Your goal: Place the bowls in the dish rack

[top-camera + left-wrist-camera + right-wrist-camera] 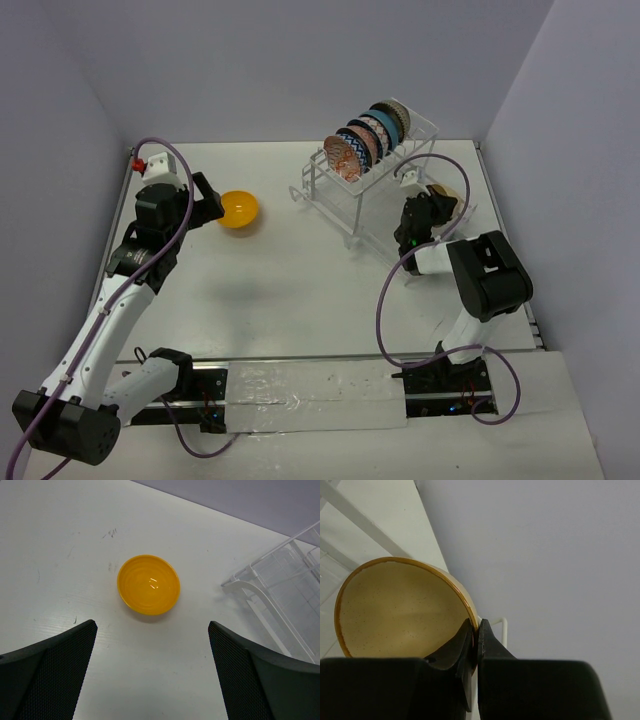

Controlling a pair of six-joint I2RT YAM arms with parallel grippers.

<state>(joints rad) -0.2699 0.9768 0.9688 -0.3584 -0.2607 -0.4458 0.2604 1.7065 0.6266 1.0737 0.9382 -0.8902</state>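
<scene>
Bowls in three places from above: a patterned row [368, 138] standing on edge in the top of the dish rack [330, 190]; an orange-yellow bowl [239, 210] on the table [300, 290] just beside the left gripper [214, 203], spread wide and grasping nothing; a tan bowl [447, 192] at the rack's right end, pinched by the right gripper [425, 205]. From the left wrist: orange-yellow bowl [148, 584] upright on the table, just ahead of the left gripper [151, 630] and centred between its parted fingers [60, 665], untouched; dish rack [270, 605] corner at right. From the right wrist: right gripper [476, 630] clamped on the rim of the tan bowl [400, 610], bowl tipped on edge, rack wires at upper left.
</scene>
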